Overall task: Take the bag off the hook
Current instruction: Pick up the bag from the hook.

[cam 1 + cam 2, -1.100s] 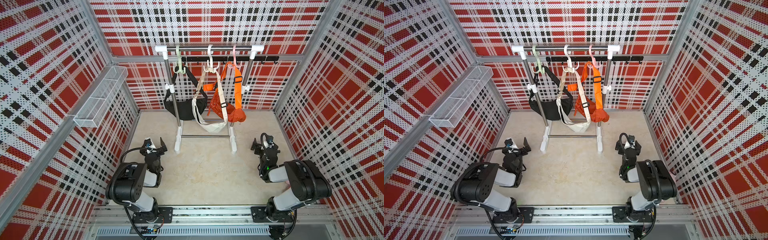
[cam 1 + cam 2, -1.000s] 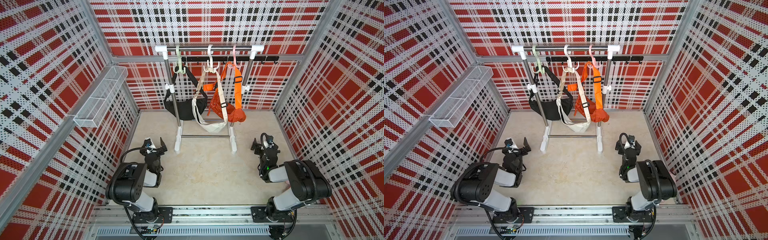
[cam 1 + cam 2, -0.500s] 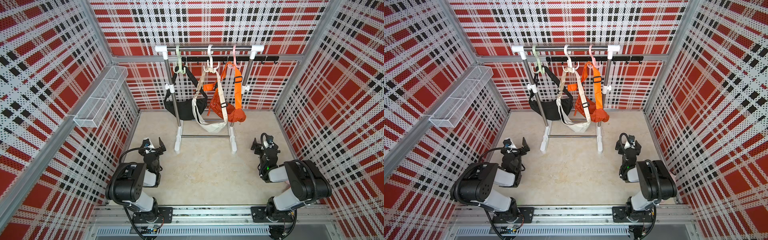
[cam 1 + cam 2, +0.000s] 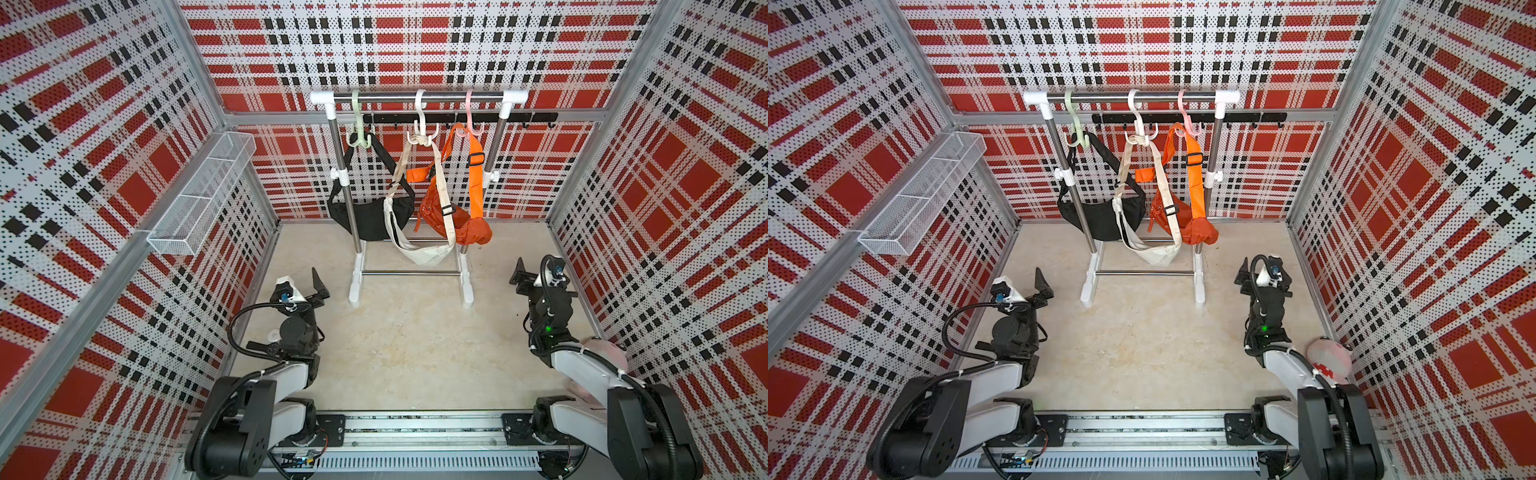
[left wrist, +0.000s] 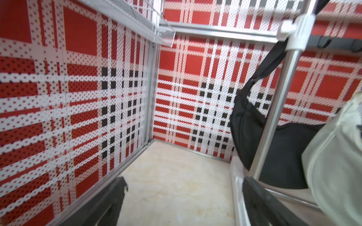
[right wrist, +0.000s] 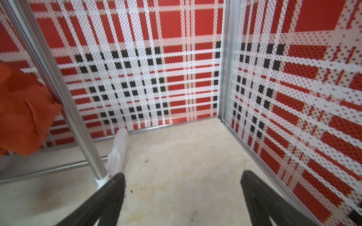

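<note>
Left end effector [image 5: 184, 180] and right end effector [image 6: 183, 175] are gaping wide and empty, cream bag [image 4: 428, 255] dangling ahead, strap [image 4: 400, 172] looping over its hook [image 4: 419, 133].

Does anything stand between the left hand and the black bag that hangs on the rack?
Yes. Seen from the open left hand, the rack's silver metal upright post crosses in front of the black fabric bag, so part of the bag lies behind it.
</note>
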Available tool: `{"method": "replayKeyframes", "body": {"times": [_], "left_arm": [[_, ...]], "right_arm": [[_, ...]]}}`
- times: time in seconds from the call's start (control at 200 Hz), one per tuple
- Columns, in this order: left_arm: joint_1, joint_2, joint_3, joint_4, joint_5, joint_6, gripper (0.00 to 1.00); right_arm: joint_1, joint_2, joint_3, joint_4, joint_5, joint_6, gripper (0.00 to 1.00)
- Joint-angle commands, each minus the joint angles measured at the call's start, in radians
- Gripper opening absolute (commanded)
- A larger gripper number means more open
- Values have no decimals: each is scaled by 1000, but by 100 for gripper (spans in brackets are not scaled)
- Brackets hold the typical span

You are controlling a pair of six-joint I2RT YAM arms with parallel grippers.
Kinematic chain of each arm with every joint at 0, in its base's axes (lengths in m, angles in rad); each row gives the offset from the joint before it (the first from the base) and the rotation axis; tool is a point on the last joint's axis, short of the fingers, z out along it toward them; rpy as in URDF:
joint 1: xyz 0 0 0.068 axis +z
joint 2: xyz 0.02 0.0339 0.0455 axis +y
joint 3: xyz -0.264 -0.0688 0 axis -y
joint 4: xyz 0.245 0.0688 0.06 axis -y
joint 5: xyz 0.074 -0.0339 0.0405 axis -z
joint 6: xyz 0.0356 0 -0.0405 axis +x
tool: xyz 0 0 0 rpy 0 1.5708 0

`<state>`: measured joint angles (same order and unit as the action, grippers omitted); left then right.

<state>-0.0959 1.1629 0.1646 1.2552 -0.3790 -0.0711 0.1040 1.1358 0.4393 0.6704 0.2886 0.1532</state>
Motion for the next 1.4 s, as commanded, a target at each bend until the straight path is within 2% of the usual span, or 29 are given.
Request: {"method": "replayKeyframes", "body": {"times": [0.0,0.095,0.261,0.396,0.406,0.556,0.712,0.857,0.977,1.173,1.258,1.393], "left_arm": [[-15,-53,82,-160,19,-63,94],[-26,-99,174,-314,68,-129,91],[-51,-160,331,-485,228,-220,80],[-143,-124,555,-662,269,-175,78],[-172,-120,575,-676,270,-166,78],[-306,-3,852,-853,295,-107,77],[-404,148,1084,-943,439,-101,75],[-472,314,1325,-1024,558,-77,73],[-516,465,1558,-1132,568,-39,73],[-527,716,1932,-1306,532,-28,67],[-525,793,2037,-1332,512,-29,67],[-524,877,2127,-1306,467,-30,65]], "right_arm": [[41,-16,107,-340,-33,42,93],[85,-27,209,-490,-34,67,89],[151,-55,424,-750,-31,141,78],[177,-73,579,-910,-32,187,71],[180,-72,593,-923,-31,187,71],[209,-2,826,-1123,-31,204,71],[210,100,1051,-1261,-75,210,71],[211,165,1180,-1281,-156,230,69],[210,232,1281,-1291,-188,238,67],[212,325,1403,-1281,-228,245,66],[216,353,1442,-1270,-239,241,66],[224,378,1479,-1259,-239,219,67]]}}
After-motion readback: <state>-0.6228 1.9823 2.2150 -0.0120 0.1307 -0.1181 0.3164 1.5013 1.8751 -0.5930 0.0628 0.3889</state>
